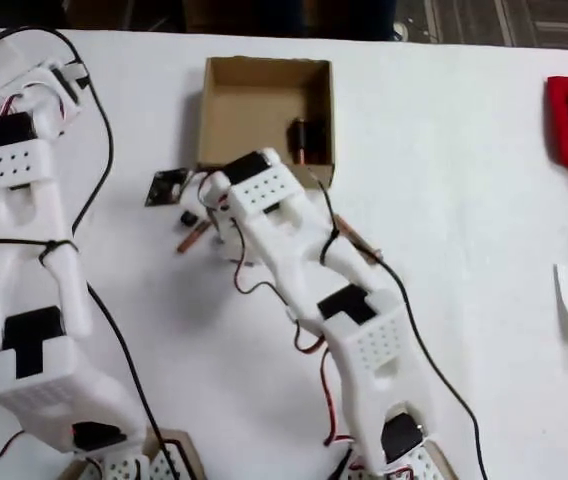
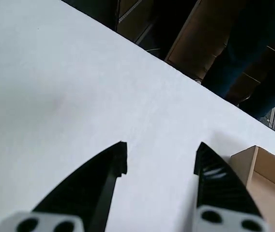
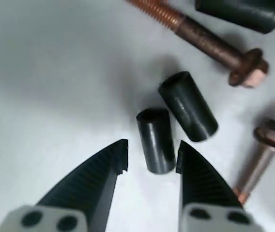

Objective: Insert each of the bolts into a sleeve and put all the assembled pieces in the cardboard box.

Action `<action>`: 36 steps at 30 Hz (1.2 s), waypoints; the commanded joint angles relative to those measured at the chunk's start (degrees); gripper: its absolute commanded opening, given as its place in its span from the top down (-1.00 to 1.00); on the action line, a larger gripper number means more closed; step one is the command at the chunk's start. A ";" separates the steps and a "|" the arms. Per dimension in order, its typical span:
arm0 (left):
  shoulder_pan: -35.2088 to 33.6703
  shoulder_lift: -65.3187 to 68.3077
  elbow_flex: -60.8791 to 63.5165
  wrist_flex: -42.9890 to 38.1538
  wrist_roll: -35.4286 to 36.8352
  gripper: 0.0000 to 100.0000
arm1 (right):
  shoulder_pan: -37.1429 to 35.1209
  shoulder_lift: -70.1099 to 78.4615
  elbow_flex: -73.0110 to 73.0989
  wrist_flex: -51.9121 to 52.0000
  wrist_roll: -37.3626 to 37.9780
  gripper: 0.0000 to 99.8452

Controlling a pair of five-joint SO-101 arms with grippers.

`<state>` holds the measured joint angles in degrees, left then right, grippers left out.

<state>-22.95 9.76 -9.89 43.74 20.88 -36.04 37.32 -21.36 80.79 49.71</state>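
Right claw [image 3: 152, 153], parted, straddles a sleeve [image 3: 156, 137]; left claw [image 2: 160, 155] gapes near cardboard box [image 2: 269, 168].

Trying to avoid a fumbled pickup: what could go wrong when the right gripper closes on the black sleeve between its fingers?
The right gripper is open around one sleeve, but a second sleeve lies close beside it; a closing finger may nudge or pinch it too. The first sleeve is round and lies on its side, so it might roll or squirt out. The short bolt near one finger could get pushed.
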 commanded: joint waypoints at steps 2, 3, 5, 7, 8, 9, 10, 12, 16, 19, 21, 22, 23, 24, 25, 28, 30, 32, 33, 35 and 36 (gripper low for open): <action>-0.44 -0.35 -2.95 0.18 0.18 0.52 | -0.57 1.54 -0.62 -2.42 0.44 0.70; -0.44 -0.35 -2.95 0.18 0.18 0.52 | -0.57 1.89 -0.62 -2.95 0.35 0.70; -0.44 -0.35 -2.86 0.18 0.18 0.52 | -0.57 2.33 -0.62 -3.91 0.26 0.70; -0.44 -0.35 -2.86 0.18 0.18 0.52 | -0.57 2.59 -0.62 -4.35 0.18 0.70; -0.44 -0.35 -2.86 0.18 0.18 0.52 | -0.57 2.77 -0.62 -4.44 0.09 0.70; -0.44 -0.35 -2.86 0.18 0.18 0.52 | -0.57 2.95 -0.62 -4.44 0.09 0.71; -0.44 -0.35 -2.86 0.18 0.18 0.52 | -0.57 3.03 -0.62 -4.44 0.09 0.71; -0.44 -0.35 -2.86 0.18 0.18 0.52 | -0.57 3.56 -0.62 -4.62 0.09 0.78; -0.44 -0.35 -2.77 0.18 0.18 0.52 | -0.40 4.26 -0.62 -6.20 0.09 0.83; -0.44 -0.35 -2.77 0.18 0.18 0.52 | -0.48 4.26 -0.62 -5.93 0.00 0.84; -0.35 -0.35 -2.68 0.18 0.18 0.52 | -0.48 4.26 -0.62 -5.76 0.00 0.93; -0.35 -0.35 -2.68 0.18 0.18 0.52 | -0.31 4.09 -0.62 -5.76 -0.97 0.98; -0.35 -0.35 -2.68 0.18 0.18 0.52 | -0.22 3.91 -0.70 -5.76 -3.16 0.95; -0.35 -0.35 -2.68 0.18 0.18 0.52 | -0.04 3.82 -0.97 -5.76 -5.80 0.96; -0.35 -0.35 -2.68 0.18 0.18 0.52 | 0.22 3.47 -1.32 -5.76 -8.00 0.96; -0.35 -0.35 -2.68 0.18 0.18 0.52 | 1.01 1.98 -2.02 -5.85 -12.48 0.96; -0.35 -0.35 -2.68 0.18 0.18 0.52 | 1.63 0.13 -2.20 -5.76 -15.03 0.96; -0.26 -0.35 -2.59 0.18 0.18 0.52 | 2.15 -2.15 -2.11 -5.58 -17.93 0.96; -0.09 -0.35 -2.59 0.18 0.18 0.52 | 2.42 -3.47 -2.02 -5.14 -19.43 0.96; 0.35 -0.35 -2.59 0.53 0.18 0.52 | 2.68 -5.85 -2.02 -4.00 -21.71 0.96; 0.62 -0.35 -2.95 1.32 0.18 0.52 | 2.95 -6.90 -2.02 -3.21 -22.51 0.96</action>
<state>-22.95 9.76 -9.89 43.82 20.88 -34.37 37.41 -22.15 76.22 30.11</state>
